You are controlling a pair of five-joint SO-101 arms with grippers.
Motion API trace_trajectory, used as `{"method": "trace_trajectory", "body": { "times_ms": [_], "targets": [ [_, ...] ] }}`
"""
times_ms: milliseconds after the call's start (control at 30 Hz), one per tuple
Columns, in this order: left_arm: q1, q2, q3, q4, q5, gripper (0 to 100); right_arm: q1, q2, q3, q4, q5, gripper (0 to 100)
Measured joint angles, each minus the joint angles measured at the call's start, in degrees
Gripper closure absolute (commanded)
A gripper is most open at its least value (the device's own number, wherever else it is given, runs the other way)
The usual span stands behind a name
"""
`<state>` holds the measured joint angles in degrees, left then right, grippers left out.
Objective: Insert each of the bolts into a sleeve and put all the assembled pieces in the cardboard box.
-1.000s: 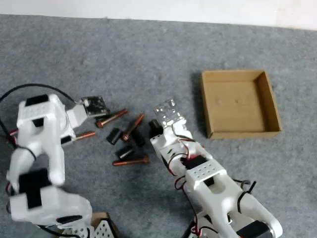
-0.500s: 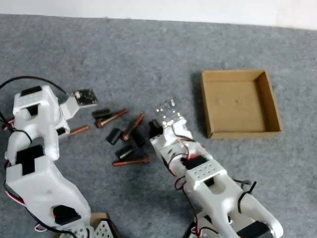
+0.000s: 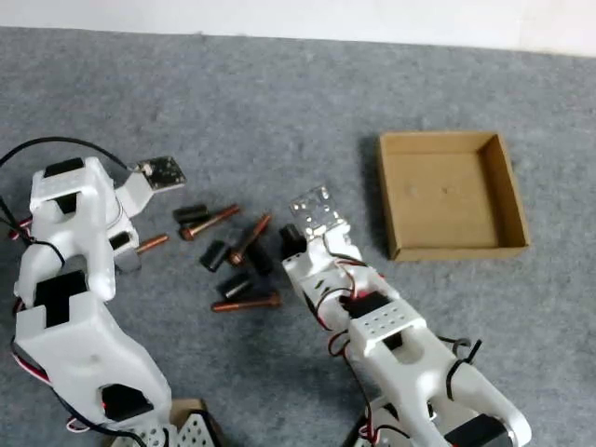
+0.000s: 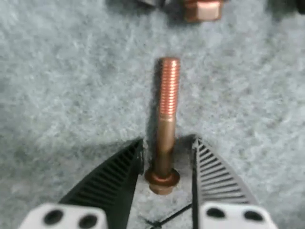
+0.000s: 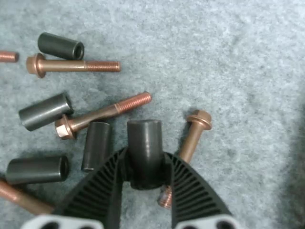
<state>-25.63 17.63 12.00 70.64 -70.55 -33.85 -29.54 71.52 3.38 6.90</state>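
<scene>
L gripper (image 4: 167, 143) sits low, jaws apart w/ a gap each side, straddling a copper bolt (image 4: 167, 100) close to its flanged head. The threaded end points away from the gripper. R gripper (image 5: 145, 153) is clamped on a black sleeve (image 5: 144, 140), one end sticking out past the jaws.

I'd say the bolt is solid metal: stiff, dense for its size, and round, so it'll roll. Threads give some bite, but the smooth shank may slip. I'd pinch the shank by the head and leave the threads free for the sleeve.

Around them: grey mat (image 3: 279, 102) under everything. The cardboard box (image 3: 456, 251) is well off on R gripper's far side from L. Loose pile between the grippers: a spare sleeve (image 5: 95, 145) just beside R's held one, another bolt (image 5: 190, 138) partly under R's jaws, and a hex head (image 4: 202, 9) just past L's bolt tip. Prob. none of these snag on lift.
</scene>
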Motion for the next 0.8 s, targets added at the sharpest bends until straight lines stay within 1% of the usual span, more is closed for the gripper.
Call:
{"method": "trace_trajectory", "body": {
  "times_ms": [67, 167, 300, 433, 567, 667, 733, 800],
  "targets": [
    [0.3, 0.0, -1.5, 0.0, 3.1, 84, 0.0, 0.0, 0.0, 0.0, 0.0, 99.5],
    [0.4, 0.0, -3.8, 0.0, 10.5, 84, 0.0, 0.0, 0.0, 0.0, 0.0, 99.5],
    [0.4, 0.0, -5.0, 0.0, 24.9, 84, 0.0, 0.0, 0.0, 0.0, 0.0, 99.5],
    [0.4, 0.0, -5.0, 1.5, 43.8, 83, 0.0, 0.0, 0.0, 0.0, 0.0, 99.5],
    [0.5, 0.0, -5.0, 5.1, 66.9, 83, 0.0, 0.0, 0.0, 0.0, 0.0, 99.5],
    [1.9, 0.0, -5.1, 8.2, 83.3, 83, 0.0, 0.0, 0.0, 0.0, 0.0, 99.5],
    [3.3, 0.0, -5.1, 10.5, 90.9, 83, 0.0, 0.0, 0.0, 0.0, 0.0, 99.5],
    [4.7, 0.0, -5.1, 12.0, 96.0, 83, 0.0, 0.0, 0.0, 0.0, 0.0, 99.5]
  ]
}}
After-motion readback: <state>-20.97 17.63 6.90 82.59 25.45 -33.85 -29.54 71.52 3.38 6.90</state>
